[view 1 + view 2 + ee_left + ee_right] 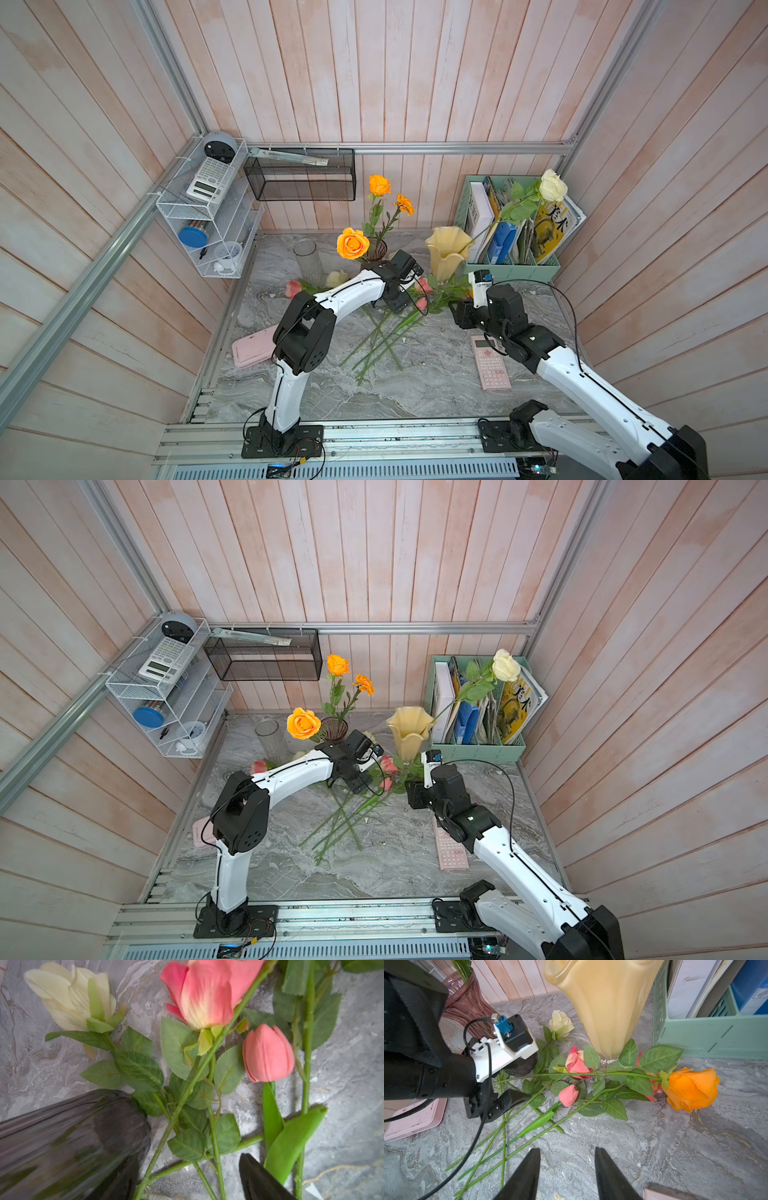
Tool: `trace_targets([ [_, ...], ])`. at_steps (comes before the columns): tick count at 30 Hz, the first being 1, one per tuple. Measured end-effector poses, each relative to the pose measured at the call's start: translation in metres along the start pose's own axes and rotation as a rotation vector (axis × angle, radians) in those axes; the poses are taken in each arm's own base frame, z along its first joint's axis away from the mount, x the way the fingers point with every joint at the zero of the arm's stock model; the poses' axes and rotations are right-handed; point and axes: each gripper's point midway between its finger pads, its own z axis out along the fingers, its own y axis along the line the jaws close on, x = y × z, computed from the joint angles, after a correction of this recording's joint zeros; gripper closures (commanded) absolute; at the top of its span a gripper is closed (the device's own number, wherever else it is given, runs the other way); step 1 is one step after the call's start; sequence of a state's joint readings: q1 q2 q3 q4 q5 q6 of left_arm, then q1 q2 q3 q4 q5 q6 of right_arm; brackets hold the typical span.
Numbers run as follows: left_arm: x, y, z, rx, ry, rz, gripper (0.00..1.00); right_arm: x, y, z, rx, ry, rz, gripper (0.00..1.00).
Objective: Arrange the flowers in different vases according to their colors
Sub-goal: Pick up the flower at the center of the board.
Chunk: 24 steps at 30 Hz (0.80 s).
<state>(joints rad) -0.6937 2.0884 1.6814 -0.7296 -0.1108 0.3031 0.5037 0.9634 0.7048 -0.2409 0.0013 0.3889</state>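
Note:
Both top views show three vases at the back: a clear glass cylinder (308,259), a dark purple vase (374,251) with orange flowers (352,243), and a pale yellow vase (446,253) with a cream rose (552,185). Loose flowers lie crossed on the table: a pink rose (207,993), a pink bud (268,1053), a cream rose (70,999) and an orange rose (691,1088). My left gripper (187,1178) hangs open low over their green stems (216,1147), beside the purple vase (72,1136). My right gripper (568,1155) is open over bare table, nothing between its fingers.
A mint-green file holder (511,249) with books stands at the back right. A pink calculator (490,365) lies under the right arm and a pink tray (253,351) sits by the left arm. A white wire shelf (208,208) and a black mesh basket (301,174) hang on the walls.

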Motion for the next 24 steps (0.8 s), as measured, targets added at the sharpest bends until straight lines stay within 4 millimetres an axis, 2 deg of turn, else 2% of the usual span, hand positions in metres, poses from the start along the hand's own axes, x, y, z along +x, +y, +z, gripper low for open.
trace_targets([
  [6, 0.006, 0.001, 0.015, 0.011, 0.035, -0.006, 0.23, -0.002, 0.001, -0.003, -0.005, -0.011, -0.002, 0.52],
  [16, 0.002, 0.008, 0.019, 0.022, 0.026, -0.028, 0.32, 0.002, 0.0, -0.003, -0.006, -0.009, -0.007, 0.52],
  [24, 0.003, 0.005, 0.032, 0.039, 0.041, -0.034, 0.33, 0.003, 0.0, -0.004, -0.005, -0.007, -0.02, 0.52],
])
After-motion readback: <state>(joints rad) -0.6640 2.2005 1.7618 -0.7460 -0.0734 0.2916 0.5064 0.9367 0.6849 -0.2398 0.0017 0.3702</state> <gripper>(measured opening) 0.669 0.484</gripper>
